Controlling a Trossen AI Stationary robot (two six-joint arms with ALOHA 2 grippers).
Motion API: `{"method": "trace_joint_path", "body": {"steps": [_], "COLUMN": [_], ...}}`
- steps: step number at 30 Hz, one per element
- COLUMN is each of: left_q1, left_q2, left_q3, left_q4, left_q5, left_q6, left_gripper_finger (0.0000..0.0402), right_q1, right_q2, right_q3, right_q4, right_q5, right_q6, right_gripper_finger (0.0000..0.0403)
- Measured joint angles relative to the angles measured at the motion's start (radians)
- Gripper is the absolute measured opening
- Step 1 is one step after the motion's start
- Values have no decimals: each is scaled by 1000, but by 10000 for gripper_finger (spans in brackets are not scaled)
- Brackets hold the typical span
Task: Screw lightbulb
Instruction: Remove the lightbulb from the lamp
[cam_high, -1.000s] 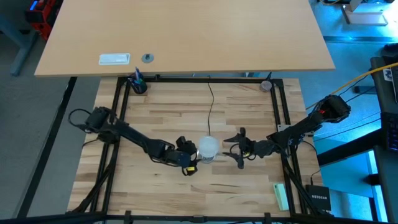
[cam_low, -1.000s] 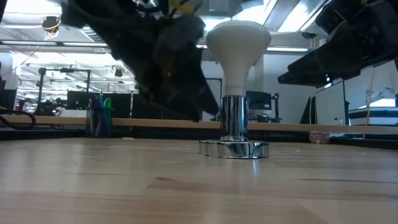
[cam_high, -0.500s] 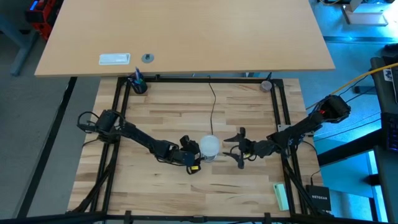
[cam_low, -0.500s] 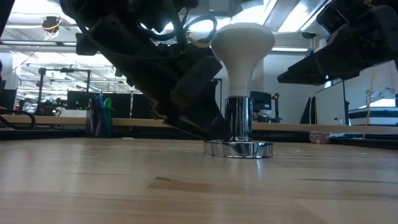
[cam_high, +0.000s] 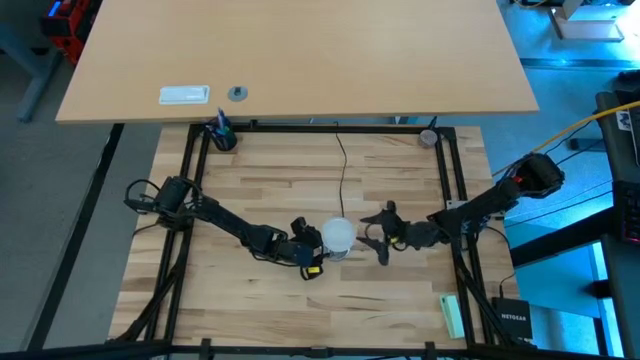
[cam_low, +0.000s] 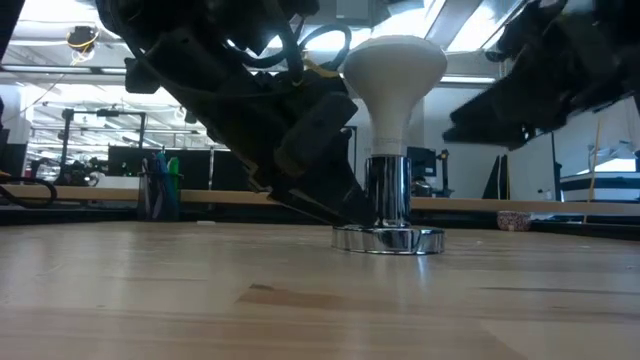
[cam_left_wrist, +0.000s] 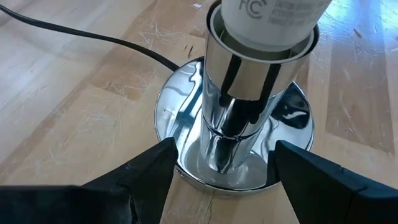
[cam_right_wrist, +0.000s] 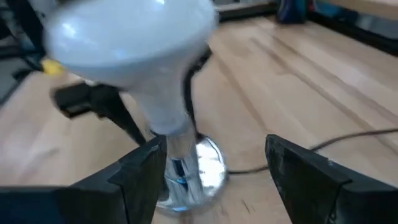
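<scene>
The frosted white lightbulb (cam_high: 337, 235) stands upright with its neck in the round silver socket (cam_low: 388, 200), whose base disc rests on the wooden table. A thin black cord (cam_high: 340, 170) runs from it toward the far edge. My left gripper (cam_left_wrist: 224, 152) is open and low on the bulb's left. Its fingers slant down on either side of the socket's stem (cam_left_wrist: 239, 124), over the base disc. My right gripper (cam_high: 375, 240) is open a short way to the bulb's right, at about the height of the bulb's dome (cam_right_wrist: 130, 37), and apart from it. My left gripper has its fingertips (cam_left_wrist: 168, 149) at the rim of the socket's base disc (cam_left_wrist: 186, 177), one on each side of the stem, coming slanting down from the table's left. I cannot tell whether they touch the disc or the stem.
A black frame (cam_high: 190, 200) borders the wooden table. A cup of pens (cam_high: 222, 135) stands at its far left corner and a small round thing (cam_high: 428, 137) at the far right. A green block (cam_high: 452, 315) lies near right.
My left gripper has come down and toward the socket until its fingers flank the stem near the base, and it has kept still for the last half second. The socket with the bulb has slid a little toward the table's right. My right gripper has rolled slightly in place.
</scene>
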Motion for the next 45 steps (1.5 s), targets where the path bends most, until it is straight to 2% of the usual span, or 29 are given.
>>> {"method": "trace_joint_path", "body": {"steps": [2,7,11,15,24,31,35,39,42,45], "left_q1": [-1,-1,-1,-1,0,0,0,0,2,6], "left_q2": [0,1,1,1,2,3,3,3,3,3], "left_q3": [0,-1,-1,-1,-2,-2,-2,-2,-2,-2], "left_q4": [-1,-3,-4,-2,34,37,39,39,40,40], "left_q5": [2,3,4,4,8,10,11,11,10,10], "left_q6": [0,0,-1,-1,13,17,17,14,0,-31], "left_gripper_finger": [265,265,265,265,265,265,265,265,265,265], "right_q1": [-33,-128,-182,-202,-200,-200,-200,-199,-197,-197], "right_q2": [0,0,2,66,305,424,425,424,423,423], "right_q3": [0,0,0,0,12,109,119,120,120,132], "right_q4": [-24,4,45,160,486,470,470,448,442,423], "right_q5": [-61,-319,-423,-488,-487,-546,-526,-443,-409,-375], "right_q6": [-19,-168,-251,-283,-322,-342,-343,-342,-327,-247], "right_gripper_finger": [273,273,272,272,272,270,231,153,146,146]}}
